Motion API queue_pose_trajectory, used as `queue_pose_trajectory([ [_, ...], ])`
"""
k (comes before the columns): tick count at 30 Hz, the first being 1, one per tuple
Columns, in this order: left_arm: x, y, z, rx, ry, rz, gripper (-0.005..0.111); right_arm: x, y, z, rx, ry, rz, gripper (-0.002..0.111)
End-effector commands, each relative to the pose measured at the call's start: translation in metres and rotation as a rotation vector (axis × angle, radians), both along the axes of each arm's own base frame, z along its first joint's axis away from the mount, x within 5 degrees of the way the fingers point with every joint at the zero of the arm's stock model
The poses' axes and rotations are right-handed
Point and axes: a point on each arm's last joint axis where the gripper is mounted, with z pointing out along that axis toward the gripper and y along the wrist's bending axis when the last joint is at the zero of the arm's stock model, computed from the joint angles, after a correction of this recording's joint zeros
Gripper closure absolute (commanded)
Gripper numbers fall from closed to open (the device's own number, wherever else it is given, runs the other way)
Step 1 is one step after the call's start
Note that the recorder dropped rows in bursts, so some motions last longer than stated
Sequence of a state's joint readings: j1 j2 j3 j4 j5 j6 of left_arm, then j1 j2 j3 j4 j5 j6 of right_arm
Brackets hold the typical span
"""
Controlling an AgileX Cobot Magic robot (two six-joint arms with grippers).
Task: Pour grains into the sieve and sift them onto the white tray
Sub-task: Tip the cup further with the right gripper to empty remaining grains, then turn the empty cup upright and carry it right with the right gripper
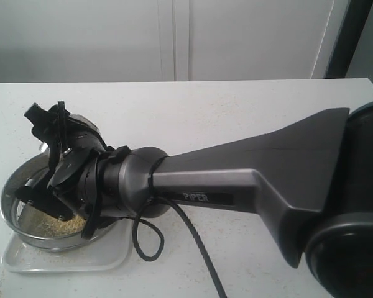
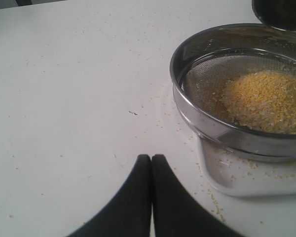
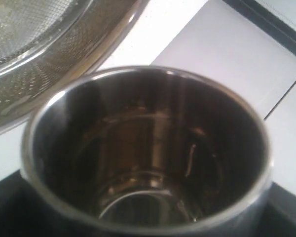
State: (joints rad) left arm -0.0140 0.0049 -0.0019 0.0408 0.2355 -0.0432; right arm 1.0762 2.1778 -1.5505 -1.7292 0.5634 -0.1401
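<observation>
At near left on the table (image 1: 236,112), the white tray (image 1: 62,264) lies with its long axis left-right. The sieve (image 1: 12,192) sits level on it, open upward. The grains (image 2: 266,101) heap inside, so pouring looks done and sifting is left. Over its far rim the right tool (image 1: 62,161) grips an empty steel cup (image 3: 148,158). The left tool (image 2: 151,168) is pinched together, holding nothing.
</observation>
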Motion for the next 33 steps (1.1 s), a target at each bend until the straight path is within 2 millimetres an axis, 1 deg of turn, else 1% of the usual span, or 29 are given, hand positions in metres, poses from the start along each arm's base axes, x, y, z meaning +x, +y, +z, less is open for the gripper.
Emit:
queue_pose_trajectory([
  [1,0.000,0.000,0.000,-0.012,-0.005,0.003,0.107,0.000,-0.003,0.006,0.115,0.040,-0.052,0.108],
  [2,0.000,0.000,0.000,-0.012,-0.005,0.003,0.107,0.007,-0.006,0.004,0.162,0.100,-0.041,0.108],
  [3,0.000,0.000,0.000,-0.012,-0.005,0.003,0.107,0.009,-0.010,0.002,0.061,0.033,-0.037,0.108],
  [4,0.000,0.000,0.000,-0.012,-0.005,0.003,0.107,0.006,-0.012,0.007,-0.002,-0.034,-0.055,0.108],
  [5,0.000,0.000,0.000,-0.012,-0.005,0.003,0.107,0.001,-0.009,0.008,0.071,-0.007,-0.082,0.108],
  [6,0.000,0.000,0.000,-0.012,-0.005,0.003,0.107,0.002,-0.008,0.006,0.135,0.059,-0.068,0.108],
  [7,0.000,0.000,0.000,-0.012,-0.005,0.003,0.107,0.006,-0.011,0.004,0.083,0.035,-0.058,0.108],
  [8,0.000,0.000,0.000,-0.012,-0.005,0.003,0.107,0.005,-0.015,0.005,-0.032,-0.056,-0.075,0.108],
  [9,0.000,0.000,0.000,-0.012,-0.005,0.003,0.107,-0.003,-0.011,0.010,0.010,-0.050,-0.080,0.108],
  [10,0.000,0.000,0.000,-0.012,-0.005,0.003,0.107,-0.004,-0.008,0.009,0.107,0.022,-0.074,0.108],
  [11,0.000,0.000,0.000,-0.012,-0.005,0.003,0.107,0.000,-0.009,0.008,0.136,0.064,-0.056,0.108],
  [12,0.000,0.000,0.000,-0.012,-0.005,0.003,0.107,0.003,-0.012,0.009,0.113,0.045,-0.060,0.108],
  [13,0.000,0.000,0.000,-0.012,-0.005,0.003,0.107,0.004,-0.013,0.012,0.137,0.041,-0.088,0.108],
  [14,0.000,0.000,0.000,-0.012,-0.005,0.003,0.107,0.003,-0.015,0.017,0.232,0.091,-0.136,0.108],
  [15,0.000,0.000,0.000,-0.012,-0.005,0.003,0.107,0.001,-0.016,0.021,0.344,0.178,-0.172,0.108],
  [17,0.000,0.000,0.000,-0.012,-0.005,0.003,0.107,0.001,-0.019,0.031,0.496,0.328,-0.196,0.108],
  [19,0.000,0.000,0.000,-0.012,-0.005,0.003,0.107,0.002,-0.023,0.044,0.620,0.463,-0.172,0.108],
  [20,0.000,0.000,0.000,-0.012,-0.005,0.003,0.107,0.002,-0.025,0.049,0.660,0.520,-0.133,0.108],
  [21,0.000,0.000,0.000,-0.012,-0.005,0.003,0.107,0.000,-0.031,0.057,0.711,0.621,-0.057,0.108],
  [22,0.000,0.000,0.000,-0.012,-0.005,0.003,0.107,-0.001,-0.035,0.060,0.723,0.673,-0.003,0.108],
  [23,0.000,0.000,0.000,-0.012,-0.005,0.003,0.107,-0.007,-0.043,0.065,0.731,0.758,0.094,0.108],
  [24,0.000,0.000,0.000,-0.012,-0.005,0.003,0.107,-0.010,-0.048,0.067,0.727,0.788,0.140,0.108],
  [25,0.000,0.000,0.000,-0.012,-0.005,0.003,0.107,-0.015,-0.060,0.069,0.725,0.843,0.197,0.108],
  [26,0.000,0.000,0.000,-0.012,-0.005,0.003,0.107,-0.017,-0.065,0.072,0.729,0.863,0.222,0.108],
  [27,0.000,0.000,0.000,-0.012,-0.005,0.003,0.107,-0.019,-0.078,0.075,0.738,0.898,0.252,0.108],
  [28,0.000,0.000,0.000,-0.012,-0.005,0.003,0.107,-0.021,-0.082,0.075,0.737,0.910,0.258,0.108],
  [29,0.000,0.000,0.000,-0.012,-0.005,0.003,0.107,-0.025,-0.092,0.079,0.744,0.929,0.277,0.108],
  [31,0.000,0.000,0.000,-0.012,-0.005,0.003,0.107,-0.031,-0.105,0.085,0.752,0.934,0.294,0.108],
  [33,0.000,0.000,0.000,-0.012,-0.005,0.003,0.107,-0.030,-0.121,0.090,0.768,0.919,0.281,0.108],
])
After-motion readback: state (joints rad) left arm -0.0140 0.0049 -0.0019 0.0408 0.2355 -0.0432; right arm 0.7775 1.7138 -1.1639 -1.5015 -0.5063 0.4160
